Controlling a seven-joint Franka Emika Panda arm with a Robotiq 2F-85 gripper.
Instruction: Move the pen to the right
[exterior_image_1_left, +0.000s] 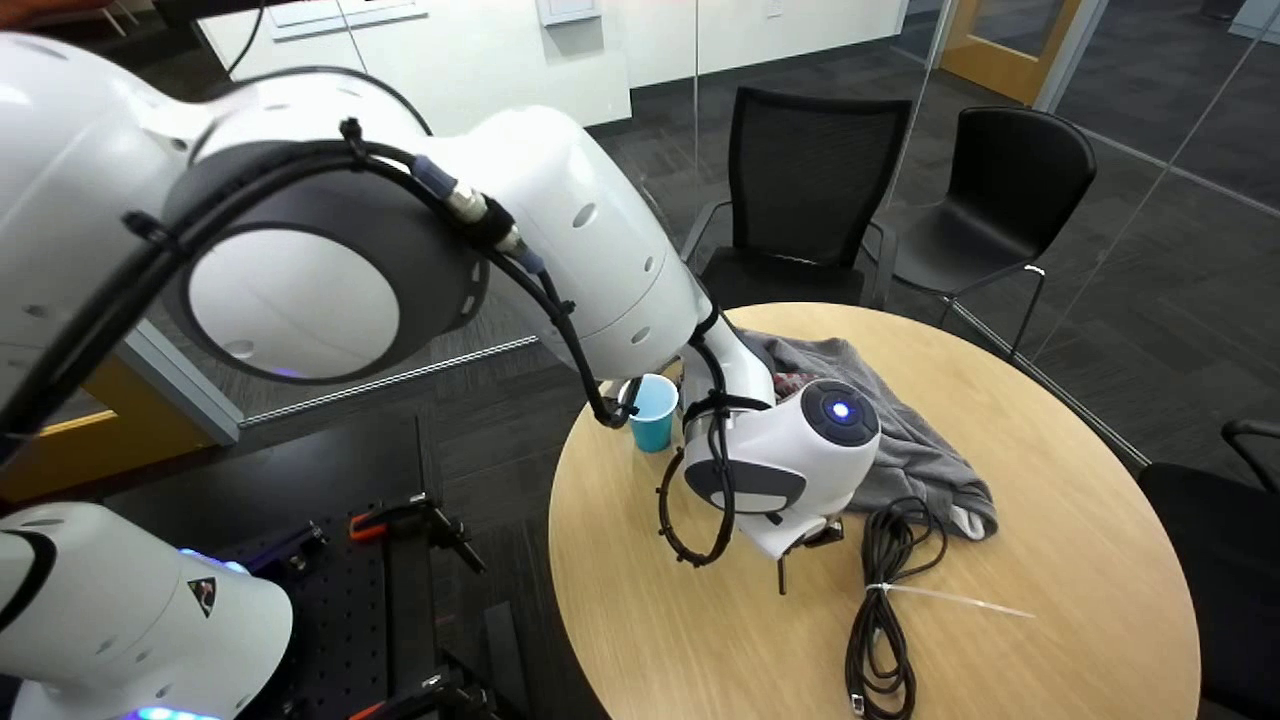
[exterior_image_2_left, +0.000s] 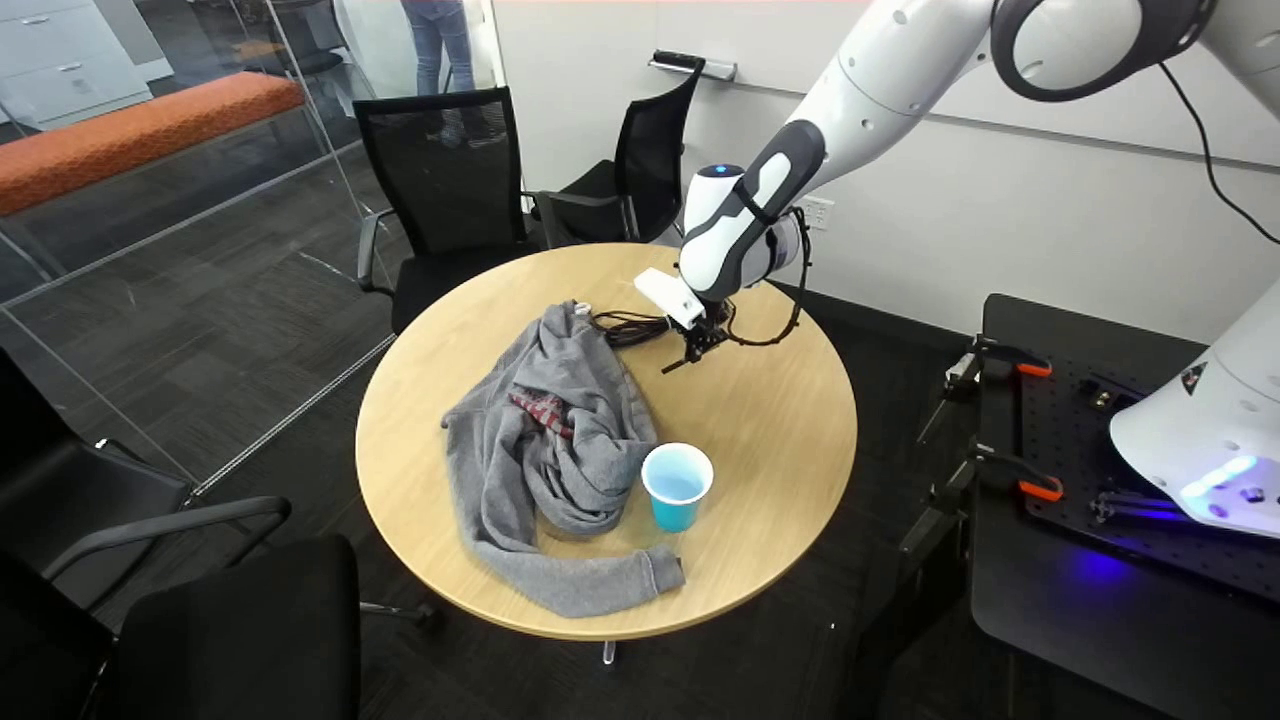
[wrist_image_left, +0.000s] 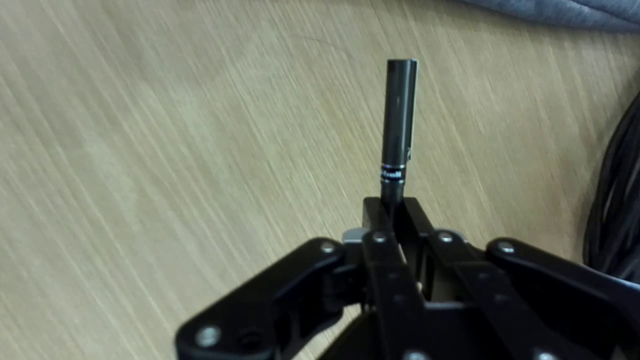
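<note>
The pen (wrist_image_left: 398, 115) is a thin dark stick with a clip and a pale-lettered band. In the wrist view it points away from my gripper (wrist_image_left: 392, 212), whose two black fingertips are closed on its near end. The rest of that end is hidden between the fingers. The pen also shows in both exterior views as a short dark stick (exterior_image_1_left: 782, 576) (exterior_image_2_left: 676, 367) poking out from under the gripper (exterior_image_2_left: 697, 350). It is over the bare wood beside the cable bundle. I cannot tell whether it touches the table.
A round wooden table (exterior_image_1_left: 680, 620) carries a coiled black cable bundle (exterior_image_1_left: 880, 620), a crumpled grey cloth (exterior_image_2_left: 570, 430) and a blue cup (exterior_image_2_left: 676, 485). In the wrist view the cable (wrist_image_left: 617, 200) is at the right edge and the cloth (wrist_image_left: 565, 11) at the top right.
</note>
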